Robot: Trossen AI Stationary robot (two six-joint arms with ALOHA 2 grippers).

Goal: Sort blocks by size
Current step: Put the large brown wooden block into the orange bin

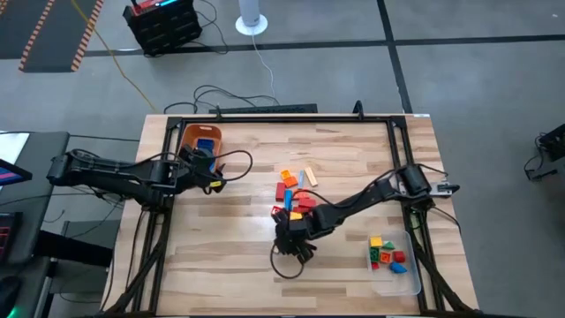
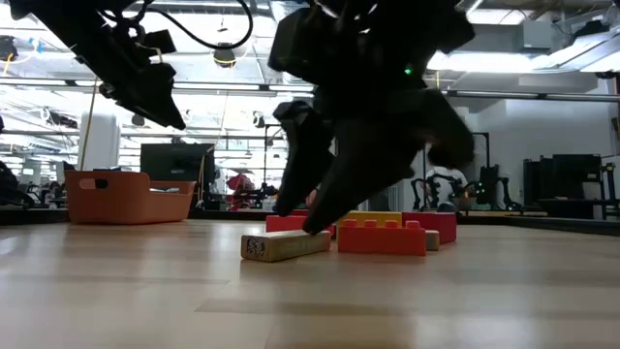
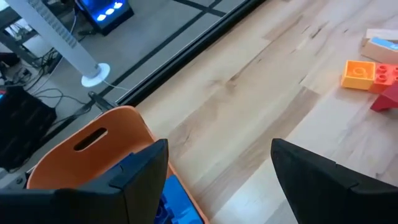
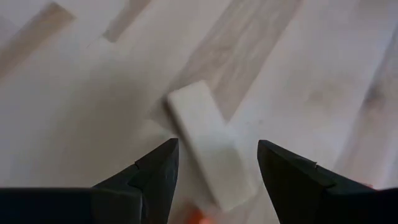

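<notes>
A loose pile of red, orange, yellow, blue and tan blocks (image 1: 296, 190) lies on the wooden table's middle. A long tan block (image 2: 286, 244) lies flat on the table at the pile's near side. My right gripper (image 4: 217, 149) is open and points down over it, one finger on each long side of the block (image 4: 208, 146); I see no touch. My left gripper (image 3: 217, 155) is open and empty, held above the table beside the orange bin (image 1: 201, 140) at the far left. A blue block (image 3: 177, 199) lies in the bin.
A clear tray (image 1: 408, 276) at the near right holds several small blocks (image 1: 386, 253). In the low view an orange block (image 2: 380, 237) and a red block (image 2: 291, 223) lie just behind the tan one. Bare wood lies between the bin and the pile.
</notes>
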